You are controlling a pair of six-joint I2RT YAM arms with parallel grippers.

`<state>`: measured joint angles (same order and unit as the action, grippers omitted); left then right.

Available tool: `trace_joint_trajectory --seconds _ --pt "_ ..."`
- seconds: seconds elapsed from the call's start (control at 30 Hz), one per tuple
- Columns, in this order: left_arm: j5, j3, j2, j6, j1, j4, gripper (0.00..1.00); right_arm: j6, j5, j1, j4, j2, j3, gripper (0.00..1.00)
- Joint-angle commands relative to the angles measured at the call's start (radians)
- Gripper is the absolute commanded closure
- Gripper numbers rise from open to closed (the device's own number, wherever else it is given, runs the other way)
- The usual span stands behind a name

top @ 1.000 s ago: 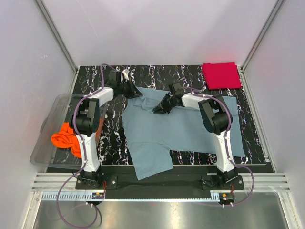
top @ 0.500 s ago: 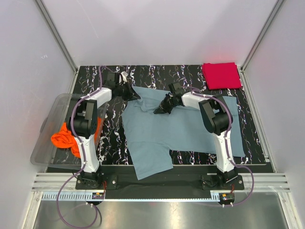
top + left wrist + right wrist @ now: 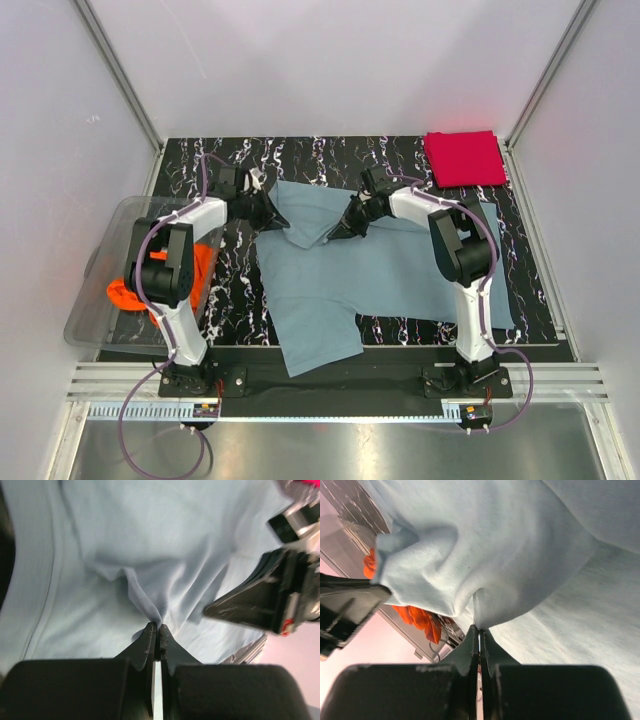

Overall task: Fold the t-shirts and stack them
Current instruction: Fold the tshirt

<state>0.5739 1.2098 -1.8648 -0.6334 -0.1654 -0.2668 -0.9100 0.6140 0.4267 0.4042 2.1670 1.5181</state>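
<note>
A grey-blue t-shirt (image 3: 380, 270) lies spread on the black marbled table, its far left part lifted and folded over. My left gripper (image 3: 283, 222) is shut on a pinch of that cloth (image 3: 150, 611) at the far left edge. My right gripper (image 3: 333, 234) is shut on another pinch of it (image 3: 490, 611), close beside the left one. A red t-shirt (image 3: 463, 158) lies folded at the far right corner. An orange t-shirt (image 3: 140, 290) sits crumpled in the bin; it also shows in the right wrist view (image 3: 417, 617).
A clear plastic bin (image 3: 100, 300) stands off the table's left edge. Metal frame posts and white walls close in the table. One sleeve (image 3: 315, 350) hangs over the near edge.
My left gripper has moved toward me, drawing the shirt's far left part up and over the body of the shirt.
</note>
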Motion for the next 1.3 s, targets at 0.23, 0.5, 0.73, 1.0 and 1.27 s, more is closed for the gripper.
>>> trace_joint_trajectory --seconds 0.23,0.5,0.73,1.0,1.27 --pt "0.027 -0.131 0.124 0.046 0.003 -0.051 0.94 0.123 0.127 -0.035 0.073 -0.072 -0.056 1.00" --pt "0.035 -0.153 0.130 0.067 0.003 -0.072 0.94 0.161 0.197 -0.074 0.087 -0.085 -0.076 1.00" --pt "0.041 -0.174 0.124 0.080 0.001 -0.077 0.91 0.218 0.251 -0.109 0.140 -0.073 -0.079 1.00" --pt "0.034 -0.162 0.148 0.147 0.006 -0.120 0.63 0.287 0.279 -0.124 0.206 -0.038 -0.067 1.00" --pt "0.016 -0.141 0.260 0.218 0.046 -0.195 0.29 0.388 0.227 -0.137 0.306 -0.021 -0.015 0.98"
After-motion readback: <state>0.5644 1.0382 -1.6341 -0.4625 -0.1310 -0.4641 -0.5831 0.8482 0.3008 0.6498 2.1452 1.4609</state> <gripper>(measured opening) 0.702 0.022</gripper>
